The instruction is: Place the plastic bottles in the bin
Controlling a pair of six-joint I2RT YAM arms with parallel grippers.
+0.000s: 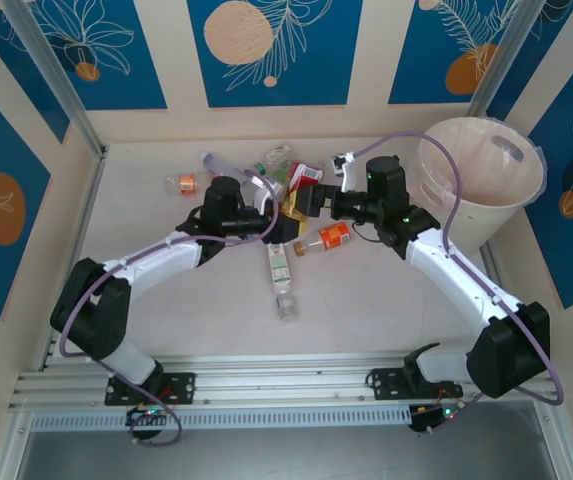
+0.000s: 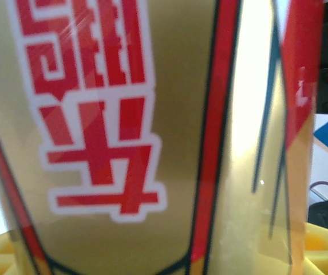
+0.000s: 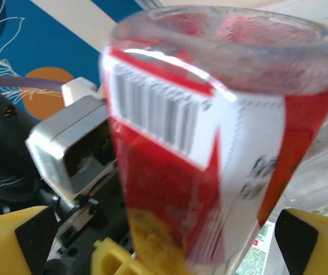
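Pink-white bin (image 1: 486, 200) stands upright at the far right of the table (image 1: 166, 300). Both arms reach to mid-table and meet nose to nose. The left gripper (image 1: 284, 220) is clamped on a gold bottle (image 1: 296, 207), held between the two and well short of the bin. The right gripper (image 1: 318, 200) straddles that same bottle with jaws spread wide, its yellow fingers (image 3: 15, 240) clear of the sides. Loose bottles (image 1: 286, 170) lie scattered beyond, and an orange-labelled bottle (image 1: 328, 237) rests just beside the grippers.
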